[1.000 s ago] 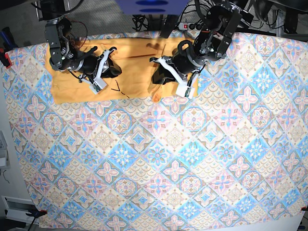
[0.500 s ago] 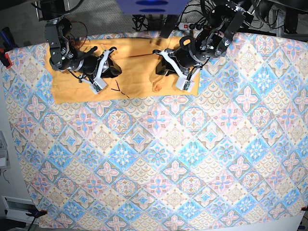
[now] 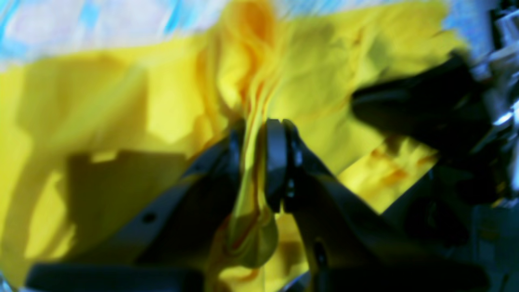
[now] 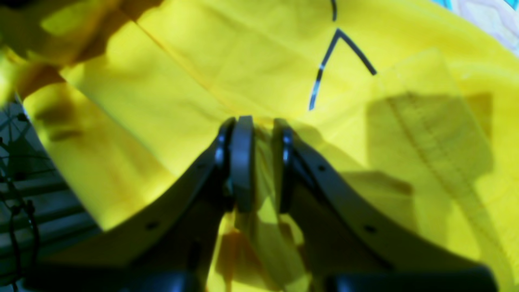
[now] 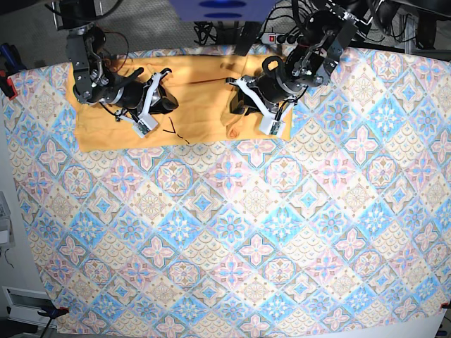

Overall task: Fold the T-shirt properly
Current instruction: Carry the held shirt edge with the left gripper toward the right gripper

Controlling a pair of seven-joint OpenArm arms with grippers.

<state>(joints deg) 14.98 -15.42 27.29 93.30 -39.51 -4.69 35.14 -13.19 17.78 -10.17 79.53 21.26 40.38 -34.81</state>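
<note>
Patterned tablecloth (image 5: pixel 232 239) in blue, pink and white tiles fills most of my base view, its squares set on the diagonal like diamonds. Across its upper part, left of centre and reaching past the middle, lies the T-shirt (image 5: pixel 194 102), a yellow-orange cloth bunched into a long, wide band with uneven folds. Both of my dark robot arms reach down onto it from the top of the view. A blue object (image 5: pixel 224 8) is cut off by the top edge, between the arms.

My left gripper (image 3: pixel 255 162) is over the shirt's right-hand part in the base view. Its wrist view shows the jaws closed around a raised, upright ridge of yellow fabric, with cloth spreading out on both sides. A blurred black shape (image 3: pixel 421 97) crosses the fabric at the right of that picture.

My right gripper (image 4: pixel 261 162) is over the shirt's left-hand part. Its jaws pinch a narrow fold of the same fabric. Beyond the fingertips, thin dark printed lines (image 4: pixel 357 52) form a pointed peak, and a stitched seam (image 4: pixel 429 162) slants down at the right.
</note>
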